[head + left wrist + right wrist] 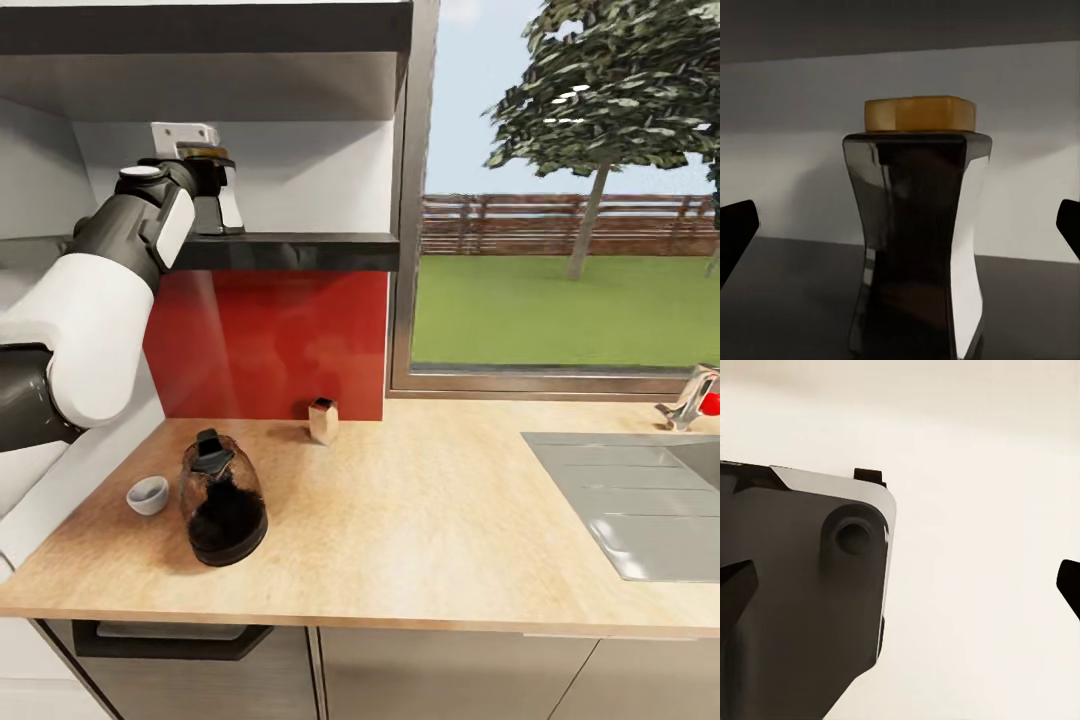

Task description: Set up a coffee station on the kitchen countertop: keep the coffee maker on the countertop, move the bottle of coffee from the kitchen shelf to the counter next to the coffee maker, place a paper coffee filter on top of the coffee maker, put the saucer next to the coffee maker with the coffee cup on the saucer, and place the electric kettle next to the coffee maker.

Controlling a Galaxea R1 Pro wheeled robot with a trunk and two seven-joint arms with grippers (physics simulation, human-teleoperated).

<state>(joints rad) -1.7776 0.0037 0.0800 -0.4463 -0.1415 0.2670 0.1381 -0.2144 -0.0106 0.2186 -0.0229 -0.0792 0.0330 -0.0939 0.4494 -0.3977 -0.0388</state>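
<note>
In the head view, the left arm reaches up to the kitchen shelf (pixel 290 250), and the left gripper (pixel 212 205) sits at the bottle of coffee (pixel 205 153), whose yellow-brown lid peeks above the wrist. The bottle stands on the shelf, so the first move is only at the approach. Below the shelf, on the kitchen countertop (pixel 430 520), the electric kettle (pixel 222 500) stands upright near the front edge. Just beside the kettle, on the side away from the sink (pixel 640 510), rests a small white bowl-like piece that may be the coffee cup (pixel 148 494); I cannot tell whether it has a handle. Behind the kettle, against the red backsplash (pixel 270 340), is a small box (pixel 323 420). The coffee maker, saucer and filter cannot be made out here, so by my reading almost every step is left.

In the left wrist view, the bottle of coffee (pixel 916 240) stands upright on the dark shelf, centred between the two fingertips (pixel 736 232), which are spread wide and well apart from its sides; nothing is gripped.

In the right wrist view, the right gripper (pixel 900 592) is spread wide and holds nothing; a dark robot part (pixel 802 600) lies beyond it against a pale surface.
</note>
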